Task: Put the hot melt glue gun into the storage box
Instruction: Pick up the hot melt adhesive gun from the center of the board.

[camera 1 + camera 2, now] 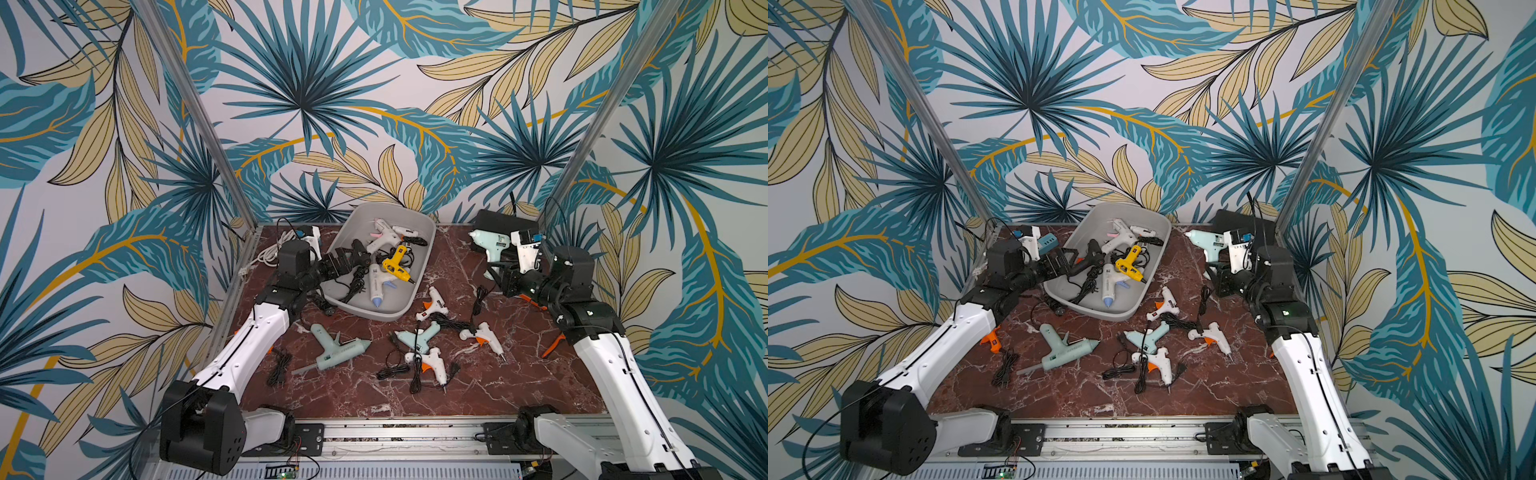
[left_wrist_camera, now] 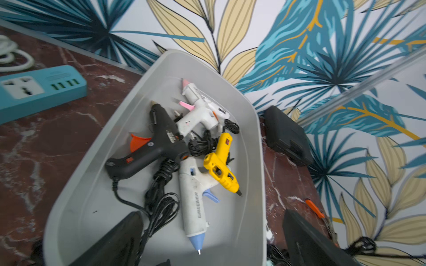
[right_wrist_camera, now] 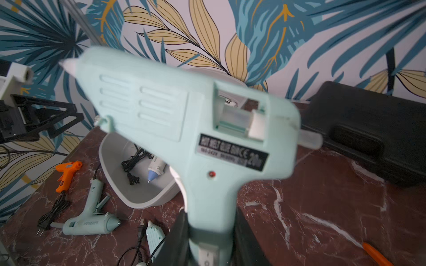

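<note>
- The right gripper (image 3: 212,237) is clamping the handle of the mint glue gun (image 3: 184,119), with a finger pressing on each side of the grip.
- That glue gun is hanging in the air above the table (image 1: 498,382), handle down and nozzle pointing toward the storage box (image 2: 252,161). It is outside the box, just in front of the black case (image 3: 368,129) at the far right.
- The left gripper (image 1: 1070,258) is hovering over the left side of the box with its jaws spread wide, holding nothing.
- A black glue gun (image 2: 159,142), a yellow one (image 2: 221,165) and a white one with a blue tip (image 2: 193,202) are lying in the box among black cords.
- A second mint gun (image 1: 332,349) is lying on the table in front of the box.
- A teal power strip (image 2: 39,89) is sitting beside the box.
</note>
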Available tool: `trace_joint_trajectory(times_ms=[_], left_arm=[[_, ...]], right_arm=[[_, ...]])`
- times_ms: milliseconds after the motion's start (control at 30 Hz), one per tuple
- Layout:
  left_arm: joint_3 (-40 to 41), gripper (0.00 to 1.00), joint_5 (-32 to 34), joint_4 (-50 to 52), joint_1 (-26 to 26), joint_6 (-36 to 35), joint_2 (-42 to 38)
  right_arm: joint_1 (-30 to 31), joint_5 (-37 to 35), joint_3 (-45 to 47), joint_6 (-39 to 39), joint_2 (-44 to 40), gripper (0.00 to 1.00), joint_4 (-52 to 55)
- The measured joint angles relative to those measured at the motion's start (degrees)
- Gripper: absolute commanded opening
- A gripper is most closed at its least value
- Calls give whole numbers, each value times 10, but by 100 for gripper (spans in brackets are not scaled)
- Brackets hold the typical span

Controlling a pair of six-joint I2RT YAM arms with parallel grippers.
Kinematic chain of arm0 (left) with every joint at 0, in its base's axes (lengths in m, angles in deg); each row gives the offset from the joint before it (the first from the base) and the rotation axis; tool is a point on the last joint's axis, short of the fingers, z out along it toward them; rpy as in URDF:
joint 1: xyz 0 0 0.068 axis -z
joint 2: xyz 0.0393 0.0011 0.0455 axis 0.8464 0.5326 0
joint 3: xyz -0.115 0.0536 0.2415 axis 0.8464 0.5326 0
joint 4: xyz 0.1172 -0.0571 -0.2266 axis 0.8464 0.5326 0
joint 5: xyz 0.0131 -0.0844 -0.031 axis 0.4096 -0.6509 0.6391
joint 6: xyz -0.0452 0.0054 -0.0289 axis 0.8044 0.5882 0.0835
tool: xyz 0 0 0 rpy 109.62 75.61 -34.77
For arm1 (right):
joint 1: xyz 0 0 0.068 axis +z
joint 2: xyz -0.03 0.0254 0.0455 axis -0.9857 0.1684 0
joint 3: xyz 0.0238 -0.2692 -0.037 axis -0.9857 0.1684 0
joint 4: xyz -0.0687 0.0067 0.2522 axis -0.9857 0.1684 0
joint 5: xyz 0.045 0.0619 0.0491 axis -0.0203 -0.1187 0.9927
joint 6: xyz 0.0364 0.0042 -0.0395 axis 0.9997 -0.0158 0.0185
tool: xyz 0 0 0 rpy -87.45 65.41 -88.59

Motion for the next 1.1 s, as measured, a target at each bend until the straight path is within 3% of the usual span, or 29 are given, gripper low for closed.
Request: trace_joint_trajectory(times_ms=[133,267,567,767,1100], left_arm=[[-24,100,-69,-17,10,0,0],[-58,100,-110,-22,57,-11,0],[-160,100,-161,-22,146,-44,15],[-174,100,-140,-15,162,-56,17],[-144,100,10,9,160,-77,-48]], right_arm=[[27,29,0,-11,11,0,-45],[53,37,0,-18,24,0,-71],[119,-3,-42,-55,64,0,-61],[147,-59,-139,-61,116,0,-17],[200,-162,-391,1,238,0,40]])
